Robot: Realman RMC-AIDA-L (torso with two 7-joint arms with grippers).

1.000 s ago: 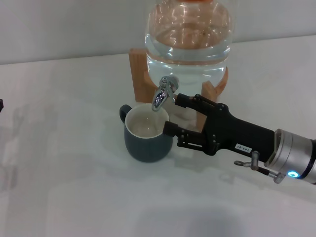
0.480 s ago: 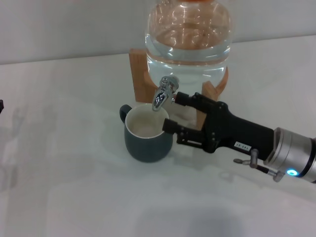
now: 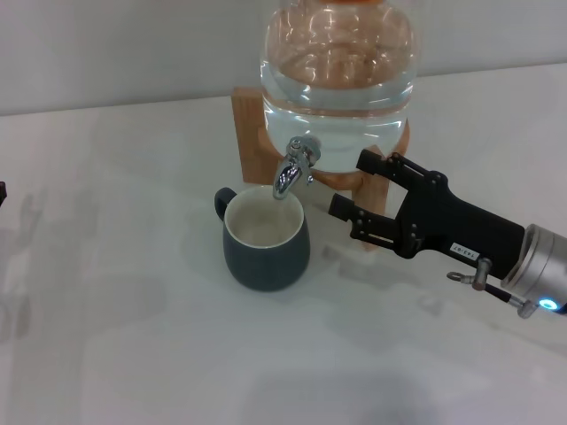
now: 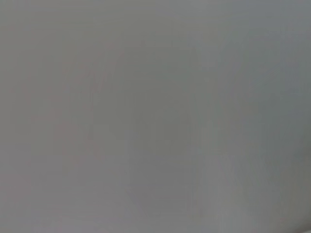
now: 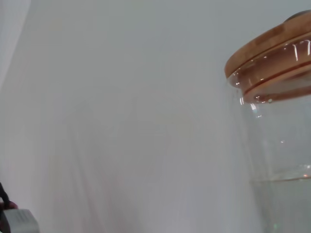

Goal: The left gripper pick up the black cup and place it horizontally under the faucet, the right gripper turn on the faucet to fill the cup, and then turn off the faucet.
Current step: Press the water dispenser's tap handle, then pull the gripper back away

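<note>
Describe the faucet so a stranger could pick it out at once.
Find the big clear water jar on its wooden stand. Low on the jar's front sits the faucet, with the dark blue-grey cup right under its spout and the right gripper open beside it. It is the only shiny chrome part, small, with a down-curved spout.

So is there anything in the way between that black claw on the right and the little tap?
Nothing visible. The right gripper hovers with its fingers open, just to the robot's right of the faucet, with only bare air between them. The dark blue-grey cup sits lower, under the spout, out of that path.
</note>
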